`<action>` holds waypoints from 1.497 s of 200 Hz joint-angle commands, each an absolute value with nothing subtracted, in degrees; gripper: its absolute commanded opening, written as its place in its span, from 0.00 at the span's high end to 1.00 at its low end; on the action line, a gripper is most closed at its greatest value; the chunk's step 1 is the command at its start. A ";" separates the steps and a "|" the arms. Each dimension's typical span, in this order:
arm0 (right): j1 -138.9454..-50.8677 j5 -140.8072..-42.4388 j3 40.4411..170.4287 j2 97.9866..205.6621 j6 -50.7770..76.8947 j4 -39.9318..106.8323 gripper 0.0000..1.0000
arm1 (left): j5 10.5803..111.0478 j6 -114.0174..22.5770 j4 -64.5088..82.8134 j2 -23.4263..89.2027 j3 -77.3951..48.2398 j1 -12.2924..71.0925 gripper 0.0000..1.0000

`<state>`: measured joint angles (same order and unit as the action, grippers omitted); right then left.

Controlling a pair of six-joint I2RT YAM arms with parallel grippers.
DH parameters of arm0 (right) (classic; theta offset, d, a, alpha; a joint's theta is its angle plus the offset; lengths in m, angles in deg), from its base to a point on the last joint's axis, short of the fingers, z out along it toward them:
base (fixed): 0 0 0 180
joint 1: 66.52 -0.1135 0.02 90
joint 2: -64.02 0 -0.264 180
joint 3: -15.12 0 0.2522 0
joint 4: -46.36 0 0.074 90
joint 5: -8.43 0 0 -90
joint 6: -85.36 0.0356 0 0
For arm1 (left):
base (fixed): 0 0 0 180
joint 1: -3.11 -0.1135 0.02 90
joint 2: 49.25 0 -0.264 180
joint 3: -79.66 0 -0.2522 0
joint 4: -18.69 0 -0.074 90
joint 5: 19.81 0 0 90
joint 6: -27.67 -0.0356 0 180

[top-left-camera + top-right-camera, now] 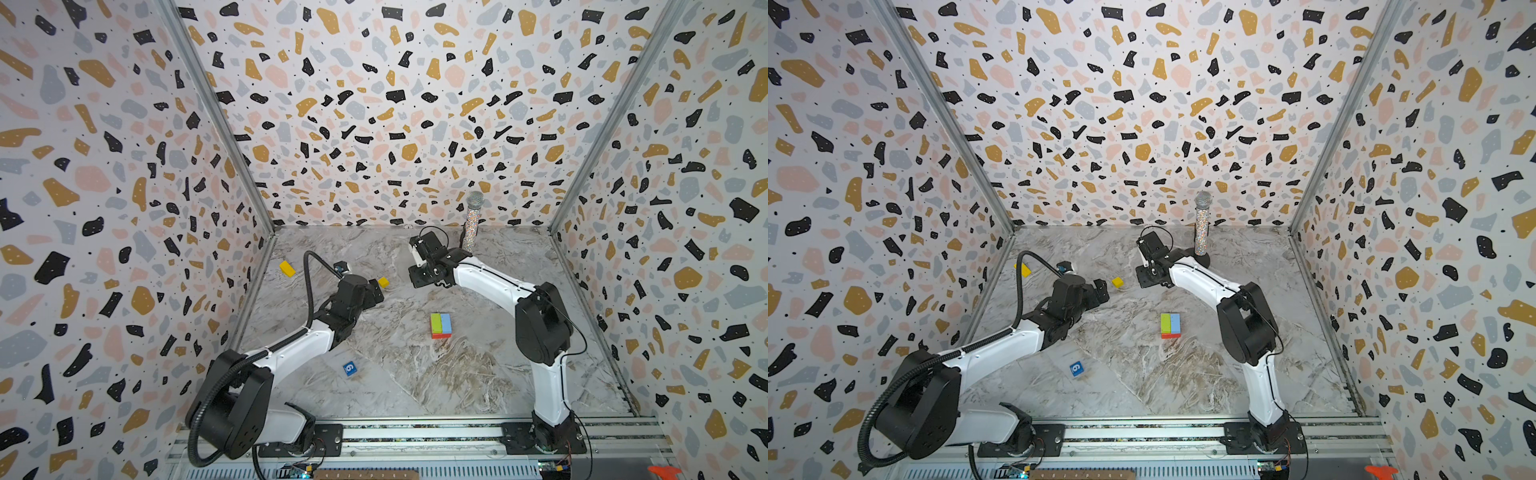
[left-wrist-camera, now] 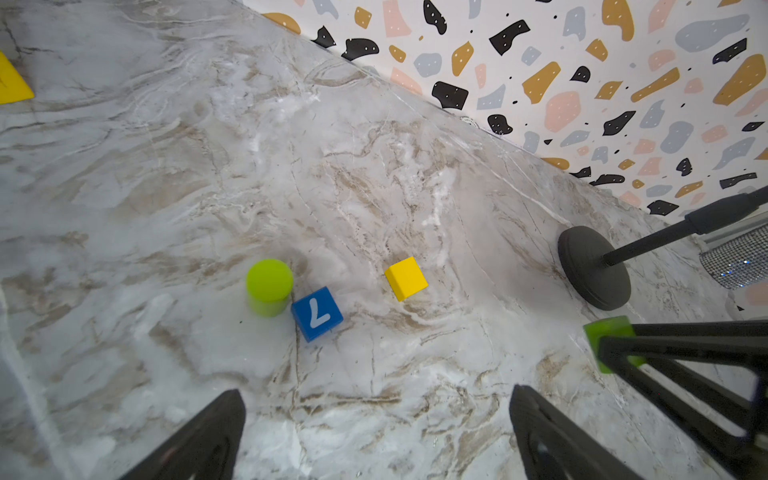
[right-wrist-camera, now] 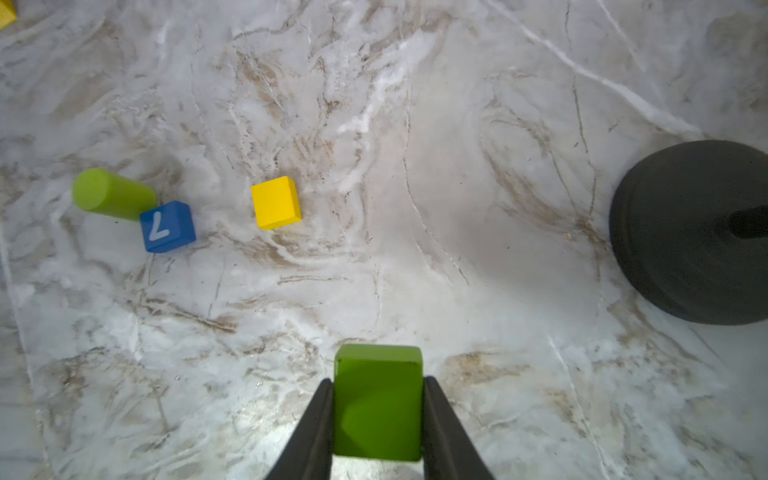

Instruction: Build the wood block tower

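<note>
The low tower (image 1: 440,325), lime green and light blue wooden bricks on a red one, stands mid-way across the marble table (image 1: 415,386). The right gripper (image 3: 378,379), stretched toward the back wall, clamps a lime green wooden block (image 3: 378,415). The left gripper (image 2: 376,390) gapes wide near a yellow wooden cube (image 2: 406,278).

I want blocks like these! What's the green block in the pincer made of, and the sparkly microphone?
Green block: probably painted wood, with a smooth even coat and crisp edges. Microphone: covered in tiny sparkling beads or glitter; underneath, cannot tell.
</note>
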<state>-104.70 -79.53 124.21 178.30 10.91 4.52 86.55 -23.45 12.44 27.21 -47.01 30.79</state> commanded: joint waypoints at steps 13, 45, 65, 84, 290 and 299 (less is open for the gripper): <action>-105.20 -78.30 118.53 170.88 12.04 4.61 0.68 | 90.85 -23.74 8.88 24.65 -47.04 35.17 0.00; -105.28 -77.83 111.59 164.05 12.41 4.51 0.68 | 94.05 -22.33 6.23 22.11 -48.02 38.62 0.00; -105.33 -76.62 107.53 159.73 13.70 4.01 0.68 | 96.07 -21.49 4.83 20.51 -48.61 40.55 0.00; -106.28 -73.12 103.96 155.53 16.81 3.06 0.68 | 98.65 -20.49 3.01 20.08 -48.35 42.23 0.00; -113.70 -67.79 89.00 148.16 36.13 3.82 0.74 | 102.09 -22.84 -3.28 12.60 -52.56 46.18 0.00; -113.94 -67.22 89.00 148.64 36.88 3.55 0.75 | 102.09 -22.95 -3.19 12.62 -52.67 46.18 0.00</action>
<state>-113.16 -69.73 88.30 147.24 33.36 4.37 102.11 -21.31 -4.13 13.09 -52.16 45.96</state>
